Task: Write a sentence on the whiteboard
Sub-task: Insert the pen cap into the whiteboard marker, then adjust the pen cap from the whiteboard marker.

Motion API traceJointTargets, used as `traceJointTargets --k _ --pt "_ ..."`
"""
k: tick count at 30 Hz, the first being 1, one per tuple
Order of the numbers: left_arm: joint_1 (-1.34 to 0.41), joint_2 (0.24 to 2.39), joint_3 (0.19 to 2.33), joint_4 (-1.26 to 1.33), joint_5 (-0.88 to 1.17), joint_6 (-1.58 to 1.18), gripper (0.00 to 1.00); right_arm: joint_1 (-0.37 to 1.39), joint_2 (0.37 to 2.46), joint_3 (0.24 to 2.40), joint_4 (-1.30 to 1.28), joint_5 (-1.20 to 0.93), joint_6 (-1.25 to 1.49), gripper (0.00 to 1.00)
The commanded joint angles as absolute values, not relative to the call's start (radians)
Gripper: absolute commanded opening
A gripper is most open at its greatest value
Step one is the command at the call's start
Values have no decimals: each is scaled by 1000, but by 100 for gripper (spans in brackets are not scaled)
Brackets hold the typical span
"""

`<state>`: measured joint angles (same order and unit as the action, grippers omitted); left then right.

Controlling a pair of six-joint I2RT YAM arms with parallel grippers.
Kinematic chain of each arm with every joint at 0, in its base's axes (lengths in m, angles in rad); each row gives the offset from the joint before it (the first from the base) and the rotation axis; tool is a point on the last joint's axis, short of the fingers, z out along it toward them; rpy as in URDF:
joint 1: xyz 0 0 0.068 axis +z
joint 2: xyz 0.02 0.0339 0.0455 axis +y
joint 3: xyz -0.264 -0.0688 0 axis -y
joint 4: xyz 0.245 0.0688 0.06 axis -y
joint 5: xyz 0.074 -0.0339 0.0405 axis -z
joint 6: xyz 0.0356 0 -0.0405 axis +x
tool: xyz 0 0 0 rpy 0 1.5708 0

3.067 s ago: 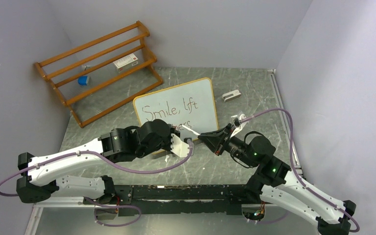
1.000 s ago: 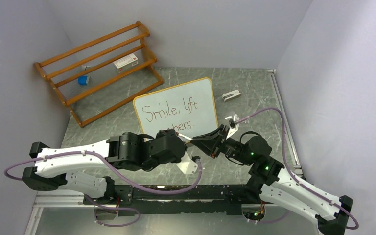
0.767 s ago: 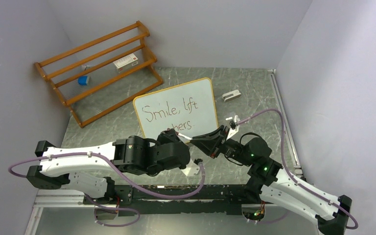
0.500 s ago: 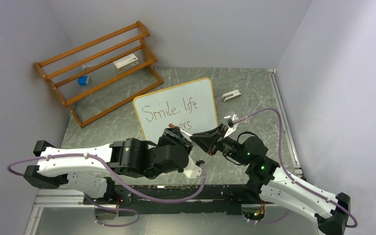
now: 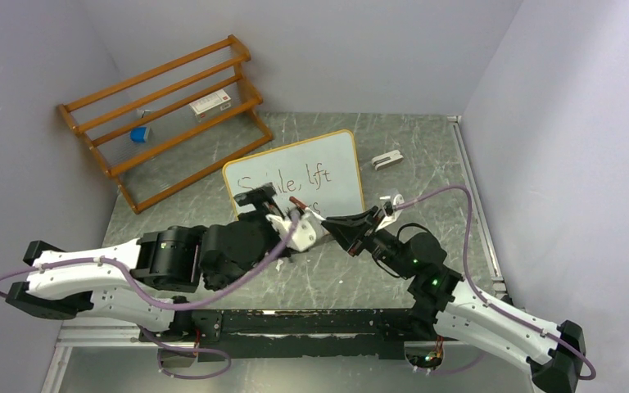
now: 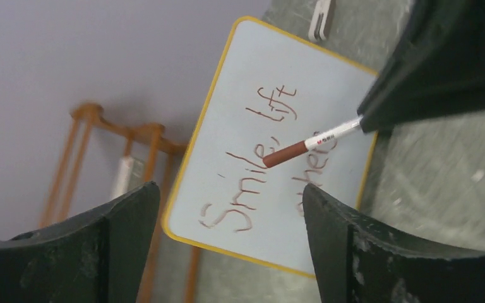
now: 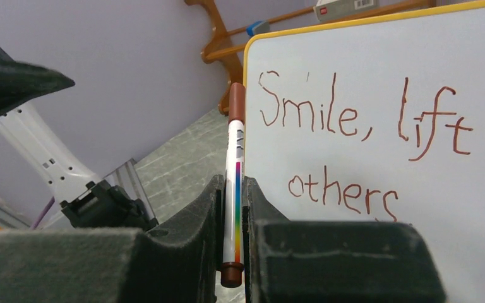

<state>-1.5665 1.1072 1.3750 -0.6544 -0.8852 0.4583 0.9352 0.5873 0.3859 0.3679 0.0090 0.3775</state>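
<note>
Half the sentence [image 5: 318, 174] seems hidden by arms [image 5: 229, 241]; left gripper [image 6: 227, 189] apart, right gripper [image 7: 233, 183] clamps marker [image 7: 235, 145].

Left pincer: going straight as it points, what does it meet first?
Probably the brown end of the marker in the right pincer, which sits almost centred ahead of the left pincer. The whiteboard lies behind it; depth is unclear.

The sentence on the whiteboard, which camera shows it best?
The right wrist view: the sentence is large, both lines readable. The left wrist view shows it tilted, the marker crossing the second line. The top view shows it small, partly behind the left arm.
</note>
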Motion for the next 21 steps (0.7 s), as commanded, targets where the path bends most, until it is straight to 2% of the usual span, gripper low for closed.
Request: traceJointTargets --k 1,5,7,10,21 --pt "-1509 1124 1370 -562 -1012 43 89 932 580 358 494 55 344 0" --pt "-1339 1138 1373 -619 -862 -319 88 932 585 347 521 78 324 0" --pt "-1251 1117 1324 -570 -763 -427 92 933 583 336 536 84 313 0" --pt "-1185 1093 1243 -482 -672 -565 92 932 571 320 560 94 304 0" --pt "-1148 1076 1117 -319 -652 -944 88 932 581 275 628 100 254 0"
